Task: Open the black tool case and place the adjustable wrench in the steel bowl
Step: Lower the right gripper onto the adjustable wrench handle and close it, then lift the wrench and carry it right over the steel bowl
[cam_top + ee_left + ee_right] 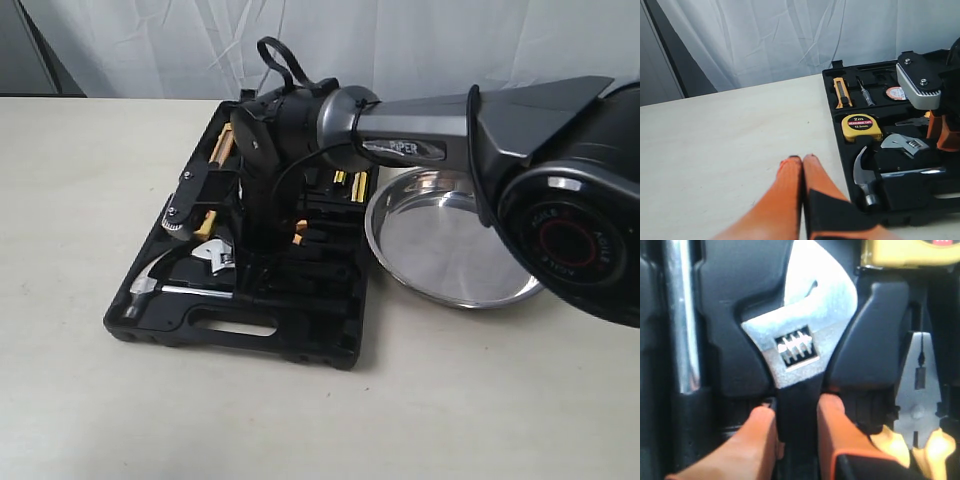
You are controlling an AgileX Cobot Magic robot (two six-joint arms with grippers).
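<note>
The black tool case (300, 335) lies open on the table, its tray (840, 125) of tools exposed. The adjustable wrench (800, 335) rests in its moulded slot, silver head (218, 257) near the hammer, also in the left wrist view (902, 144). My right gripper (795, 415) reaches across into the case (262, 245), its orange fingers (757, 435) pressed on both sides of the wrench's black handle. The steel bowl (450, 250) sits empty just right of the case. My left gripper (802, 159) hovers shut over bare table left of the case, holding nothing.
The tray also holds a claw hammer (865, 175), a yellow tape measure (861, 127), an orange utility knife (841, 92), a small screwdriver (865, 92) and yellow-handled pliers (917, 405) right beside the wrench. White curtain hangs behind the table.
</note>
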